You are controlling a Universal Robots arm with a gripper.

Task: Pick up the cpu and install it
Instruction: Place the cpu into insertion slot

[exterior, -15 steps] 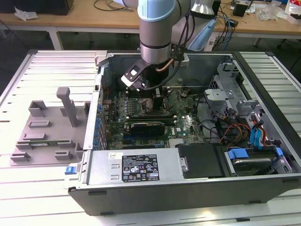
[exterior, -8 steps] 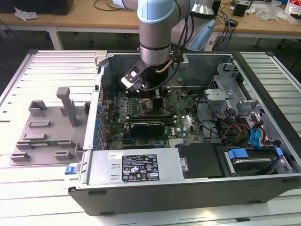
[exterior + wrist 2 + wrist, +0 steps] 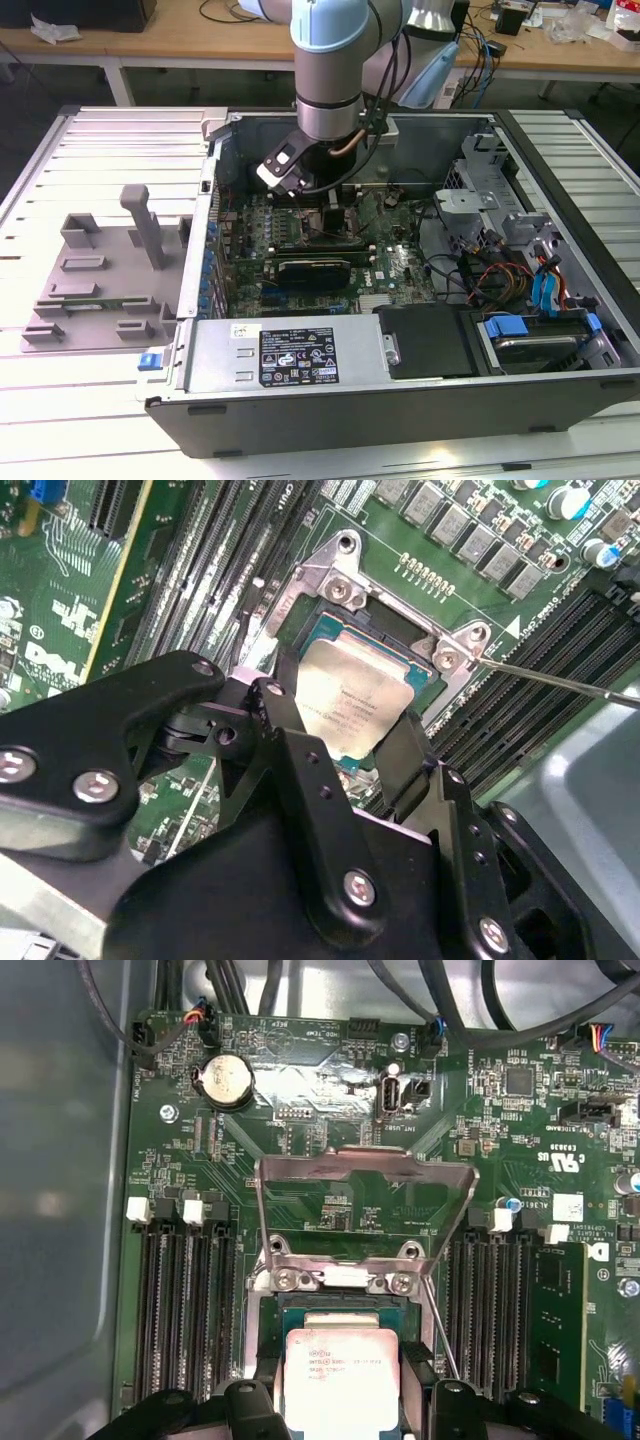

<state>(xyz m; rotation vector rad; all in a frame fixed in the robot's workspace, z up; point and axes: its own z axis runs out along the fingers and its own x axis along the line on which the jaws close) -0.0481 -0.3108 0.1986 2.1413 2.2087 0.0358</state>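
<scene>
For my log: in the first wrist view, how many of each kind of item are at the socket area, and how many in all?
silvery-grey square cpu: 1
black gripper: 1
round silver coin battery: 1
raised bare-metal socket plate: 1
green motherboard: 1
Total: 5

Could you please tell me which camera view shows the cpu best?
The second wrist view: the cpu shows most of its silvery top, large and close. The first wrist view shows it cut by the picture's edge; in the exterior view the arm stands before it.
</scene>
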